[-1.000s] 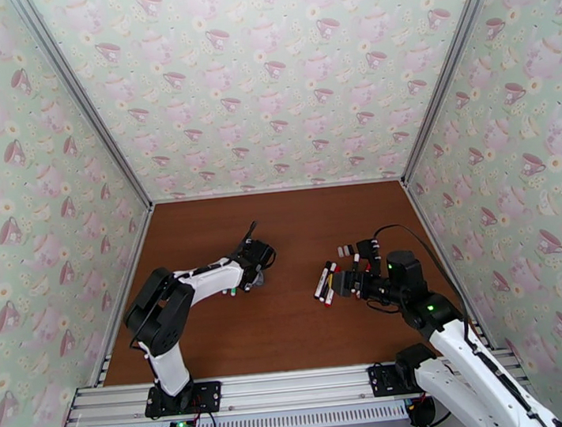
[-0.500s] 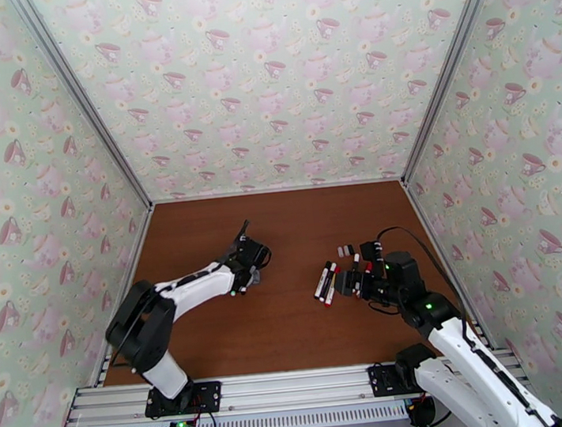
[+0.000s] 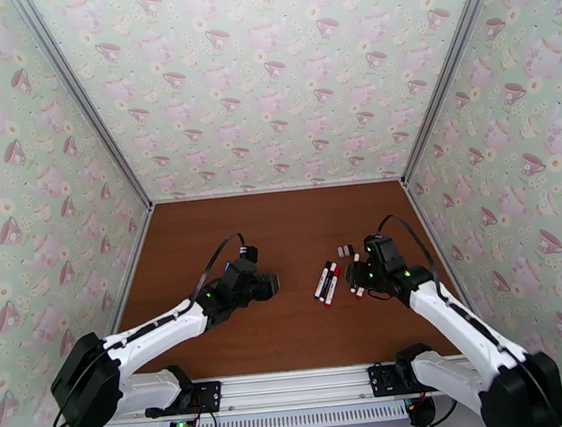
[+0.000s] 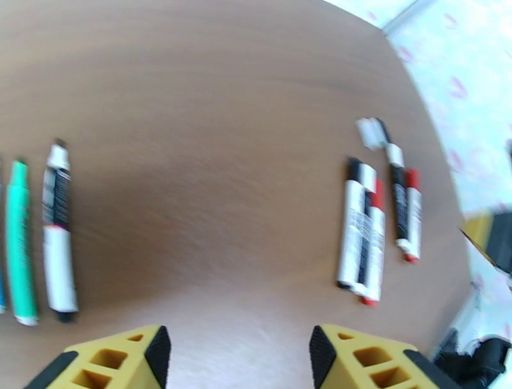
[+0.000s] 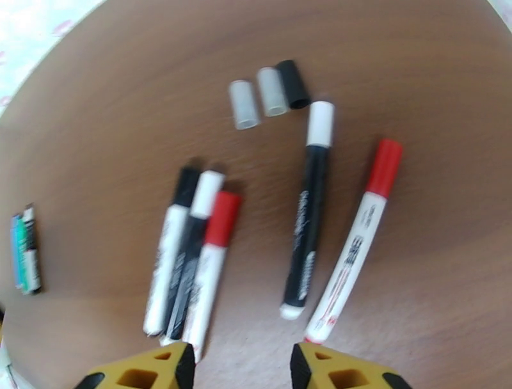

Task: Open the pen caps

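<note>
Three capped pens (image 5: 189,256) lie side by side on the brown table, wearing a black cap (image 5: 187,179), a white cap (image 5: 208,187) and a red cap (image 5: 222,216). To their right lie a black pen with a white cap (image 5: 320,123) and a white pen with a red cap (image 5: 386,165). Two pale loose caps (image 5: 243,112) and a black loose cap (image 5: 293,91) sit beyond them. My right gripper (image 5: 240,368) hangs open just near of these pens, holding nothing. My left gripper (image 4: 235,358) is open too, between that group (image 4: 361,233) and a green pen (image 4: 19,246).
A white-and-black pen (image 4: 57,240) lies beside the green one at the left. In the top view the pen cluster (image 3: 326,283) sits right of centre, between both grippers. Patterned walls enclose the table (image 3: 282,226), which has open wood at the back.
The left arm has lifted and folded back, its gripper drawn back off the left pens toward the centre. The right gripper has swung round and pulled back slightly right of the pen cluster.
</note>
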`<move>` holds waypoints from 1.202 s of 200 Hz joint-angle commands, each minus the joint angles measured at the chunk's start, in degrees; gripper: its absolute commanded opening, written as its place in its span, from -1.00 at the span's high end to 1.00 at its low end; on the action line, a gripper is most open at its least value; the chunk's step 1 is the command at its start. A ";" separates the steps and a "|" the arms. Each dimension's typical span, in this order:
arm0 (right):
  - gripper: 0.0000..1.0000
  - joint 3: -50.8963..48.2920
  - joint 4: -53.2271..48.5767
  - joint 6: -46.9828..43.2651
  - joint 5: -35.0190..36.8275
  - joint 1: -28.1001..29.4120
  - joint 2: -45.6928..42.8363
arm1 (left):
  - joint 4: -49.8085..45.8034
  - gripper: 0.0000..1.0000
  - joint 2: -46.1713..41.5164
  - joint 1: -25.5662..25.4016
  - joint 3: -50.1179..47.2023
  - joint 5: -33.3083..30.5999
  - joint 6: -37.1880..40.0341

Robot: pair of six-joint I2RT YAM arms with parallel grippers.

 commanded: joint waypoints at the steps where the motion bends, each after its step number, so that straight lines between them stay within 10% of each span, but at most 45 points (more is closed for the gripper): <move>1: 0.11 3.52 0.86 -1.96 3.28 -2.27 5.71 | 4.11 -0.29 -2.04 -1.29 -0.92 2.61 -1.96; 240: 0.51 12.13 10.48 -4.70 3.33 -8.25 32.13 | 6.16 -0.20 -6.26 -2.52 -4.26 4.63 -1.43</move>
